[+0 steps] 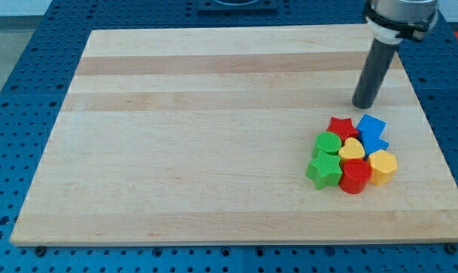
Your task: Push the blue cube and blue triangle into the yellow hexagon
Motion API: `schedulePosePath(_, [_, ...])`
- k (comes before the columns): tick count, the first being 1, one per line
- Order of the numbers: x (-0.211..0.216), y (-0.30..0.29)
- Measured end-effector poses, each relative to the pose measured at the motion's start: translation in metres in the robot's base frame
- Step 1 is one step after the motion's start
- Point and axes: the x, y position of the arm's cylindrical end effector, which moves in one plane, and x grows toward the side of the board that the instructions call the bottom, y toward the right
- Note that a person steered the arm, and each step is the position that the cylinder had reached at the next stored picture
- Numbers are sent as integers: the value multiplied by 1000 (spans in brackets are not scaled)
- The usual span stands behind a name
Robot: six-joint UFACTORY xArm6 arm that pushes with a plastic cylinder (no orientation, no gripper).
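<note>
Camera view: my tip (363, 105) rests on the worktop (199, 136), a bare rod end effector holding nothing and touching no block. Just below it sit the blue cube (371, 125) and blue triangle (375, 142), packed against the yellow hexagon (383, 165), red star (340, 126) and yellow heart (352, 149).
</note>
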Motion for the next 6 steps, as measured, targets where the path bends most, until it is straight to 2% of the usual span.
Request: schedulePosePath(6, [55,1])
